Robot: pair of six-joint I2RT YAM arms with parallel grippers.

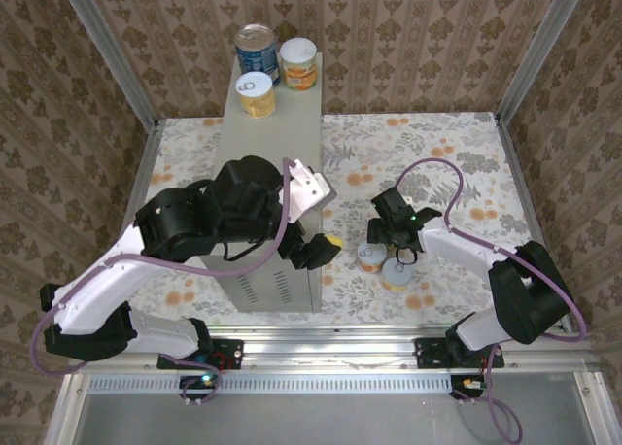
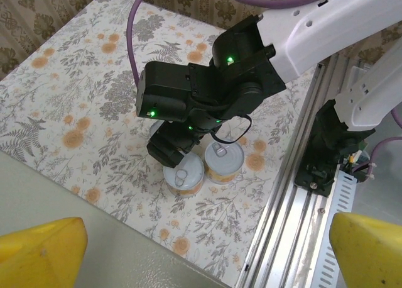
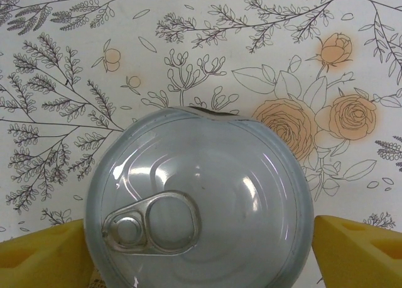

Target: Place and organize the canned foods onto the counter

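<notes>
The floral floor (image 1: 437,154) spreads under everything, and on its left half stands the counter (image 1: 282,134), a tall grey box running near to far with vent slots (image 1: 262,291) on its near face. The left arm (image 1: 194,222) arches over the counter's middle, while the right arm (image 1: 486,260) reaches in low from the near right. At the counter's far end three of the canned foods stand close together: the blue-labelled can (image 1: 257,49) at the far left, an orange-yellow can (image 1: 298,64) just right of it, and a second orange-yellow can (image 1: 256,93) nearer, at the left edge. The other three sit on the floor right of the counter's near end: a first floor can (image 2: 184,175) and a second floor can (image 2: 224,161) side by side, and a third floor can (image 3: 201,200) just beyond them. The left gripper (image 2: 204,250) hangs over the counter's near right edge, fingers spread wide, empty. The right gripper (image 3: 191,253) straddles the third floor can, a yellow finger at each side; whether they press it I cannot tell.
</notes>
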